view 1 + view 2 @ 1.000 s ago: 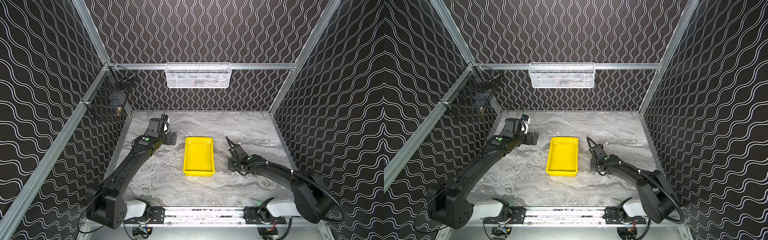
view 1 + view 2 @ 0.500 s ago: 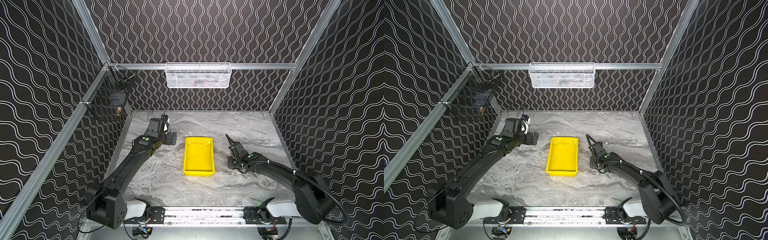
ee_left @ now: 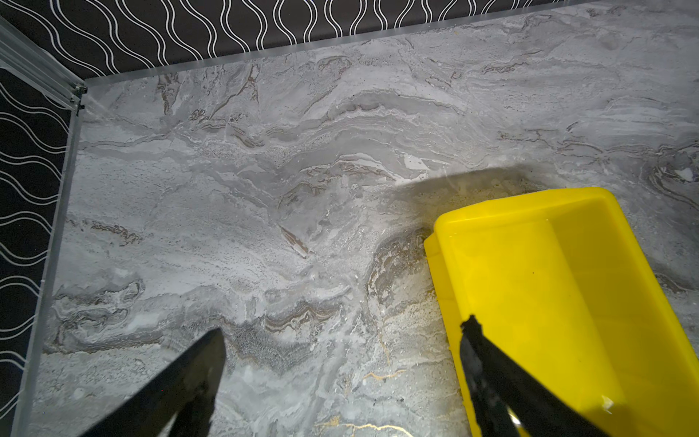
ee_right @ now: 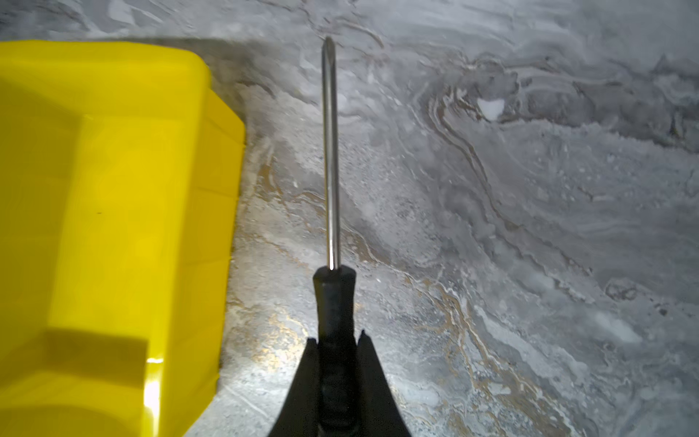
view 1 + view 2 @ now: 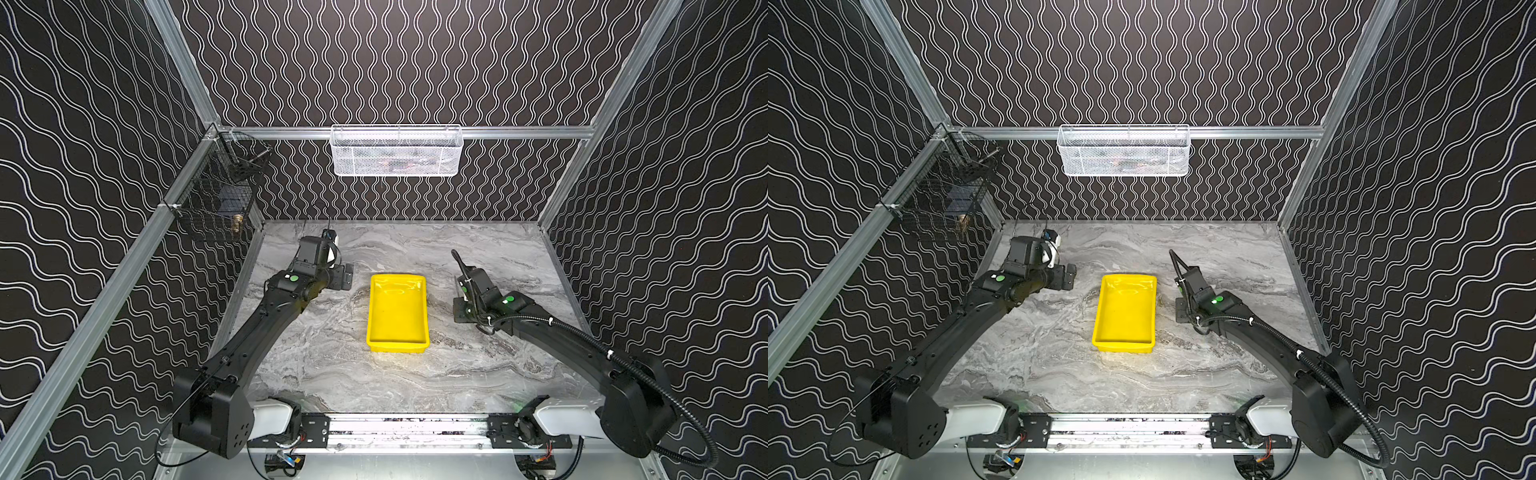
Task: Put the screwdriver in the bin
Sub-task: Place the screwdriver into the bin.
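Left gripper [image 3: 345, 329]: mine, jaws spread wide, nothing between them, at the bin's ten o'clock.
Bin [image 5: 397, 316]: yellow, empty, mid-table.
Right gripper [image 4: 336, 338]: clamped tight on the black handle.
Screwdriver [image 4: 331, 170]: at the bin's three o'clock, shaft pointing eleven.
Doing it well: I clear the rim, swing toward nine, keep the shaft along the bin's length, lower, release.

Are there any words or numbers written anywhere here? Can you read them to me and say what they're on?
None: no word, number or brand can be read anywhere.
The yellow bin and the screwdriver show no print.
The things inside the white mesh basket are too blurred to read.
The green dot on each arm is only a plain spot.
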